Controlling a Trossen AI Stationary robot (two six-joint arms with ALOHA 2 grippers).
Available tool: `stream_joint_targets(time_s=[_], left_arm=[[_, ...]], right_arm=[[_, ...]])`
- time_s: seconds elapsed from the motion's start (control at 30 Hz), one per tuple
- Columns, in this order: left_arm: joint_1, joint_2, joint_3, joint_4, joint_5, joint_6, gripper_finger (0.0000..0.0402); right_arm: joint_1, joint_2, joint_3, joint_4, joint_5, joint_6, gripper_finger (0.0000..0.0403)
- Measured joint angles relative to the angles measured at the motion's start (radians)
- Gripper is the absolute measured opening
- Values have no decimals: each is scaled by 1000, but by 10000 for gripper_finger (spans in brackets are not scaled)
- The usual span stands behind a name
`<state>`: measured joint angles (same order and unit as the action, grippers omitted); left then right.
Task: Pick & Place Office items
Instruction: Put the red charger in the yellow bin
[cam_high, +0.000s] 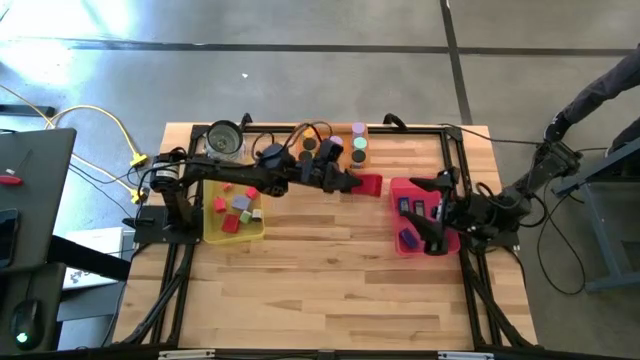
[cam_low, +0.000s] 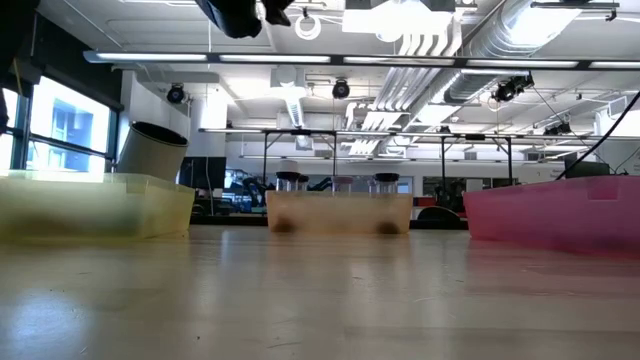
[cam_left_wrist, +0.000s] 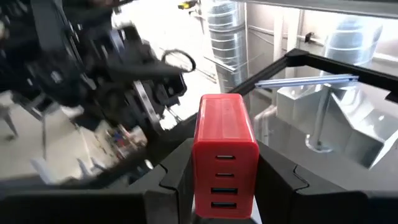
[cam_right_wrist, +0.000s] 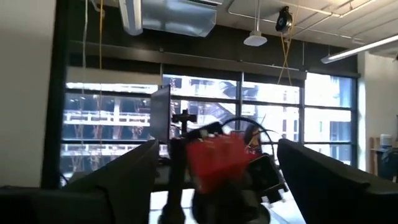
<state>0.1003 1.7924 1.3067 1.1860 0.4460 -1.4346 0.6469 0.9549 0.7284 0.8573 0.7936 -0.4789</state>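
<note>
Red block (cam_left_wrist: 225, 155) clamped in left gripper (cam_high: 358, 184), beside pink tray (cam_high: 397, 187).
Right gripper (cam_high: 432, 214) spread wide over pink tray; block's slots seen only from left wrist.

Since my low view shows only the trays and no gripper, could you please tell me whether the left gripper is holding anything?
Observer: Yes, the left gripper has its jaws shut on a red block with four slots.
Operator: Where is it, please?
Observer: Just beside the pink tray, on the side toward the yellow tray.
Operator: And the right gripper?
Observer: The right gripper is over the pink tray, jaws wide open, facing the red block.
</note>
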Motion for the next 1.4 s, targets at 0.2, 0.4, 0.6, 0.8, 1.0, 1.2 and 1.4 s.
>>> stream_joint_targets(time_s=[0.2, 0.4, 0.6, 0.8, 1.0, 1.2, 1.4], left_arm=[[110, -12, 0, 70, 75, 120, 117], [211, -51, 0, 69, 256, 245, 117], [293, -94, 51, 5, 568, 351, 117], [348, -110, 176, -67, 836, 420, 118], [379, -109, 332, -116, 1095, 393, 129], [436, -110, 448, -197, 1122, 454, 131], [524, -110, 485, -274, 909, 591, 132]], right_arm=[[68, -11, 0, 0, 75, 1, 317], [103, -12, 0, -1, 168, 6, 316], [106, -11, 0, -1, 229, 63, 316], [106, -11, 0, -1, 292, 110, 316], [102, -11, 0, 0, 351, 116, 316], [55, -11, 0, -1, 360, 165, 316], [1, -11, 0, -1, 353, 180, 316]])
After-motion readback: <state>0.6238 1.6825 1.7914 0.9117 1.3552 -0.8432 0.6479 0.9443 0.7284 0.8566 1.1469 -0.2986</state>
